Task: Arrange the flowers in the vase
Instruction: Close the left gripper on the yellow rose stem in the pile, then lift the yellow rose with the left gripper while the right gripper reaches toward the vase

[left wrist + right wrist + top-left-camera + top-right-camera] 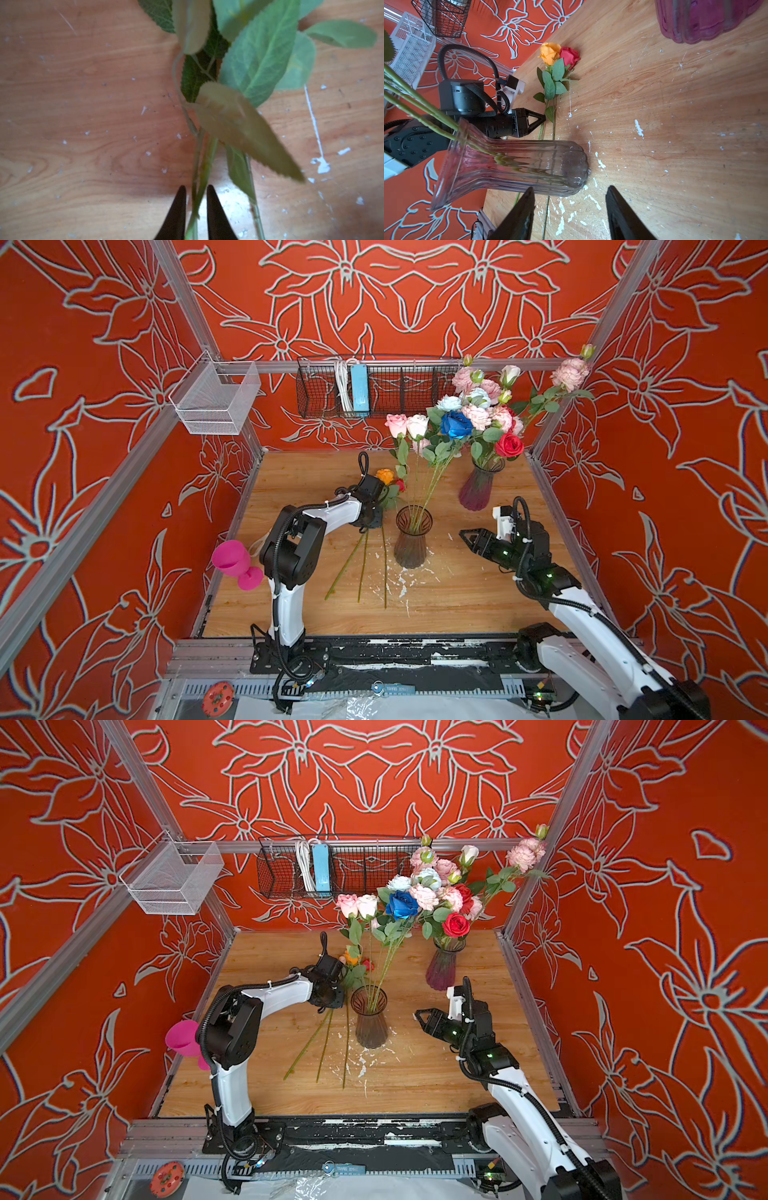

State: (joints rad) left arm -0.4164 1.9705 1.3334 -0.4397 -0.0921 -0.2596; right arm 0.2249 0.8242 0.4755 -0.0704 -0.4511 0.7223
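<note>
Pick-up step, and you're right on it. Your left hand (pixel 196 189) sits low on the counter (pixel 457 605), centre of both top views, jaws narrow either side of two green stems. The wrist view doesn't settle whether they're truly biting, so I cannot tell if it's gripped.

These are the loose flowers (pixel 385 476), orange and red heads toward the back, stems trailing toward the bottom of the frame. A third stem lies just beside, outside the jaws.

Next, I'd say: firm pinch, lift, swing the stem ends down into the clear vase (pixel 411 539), just right of your hand. Watch its leaning stems with pink, white and blue blooms overhead; they crowd the mouth.

Your right hand (pixel 462 534) hovers spread and empty, right of that vase. The purple vase (pixel 478 489), upper right, is already full. The pink goblet (pixel 232 560) at the left edge is well apart.
</note>
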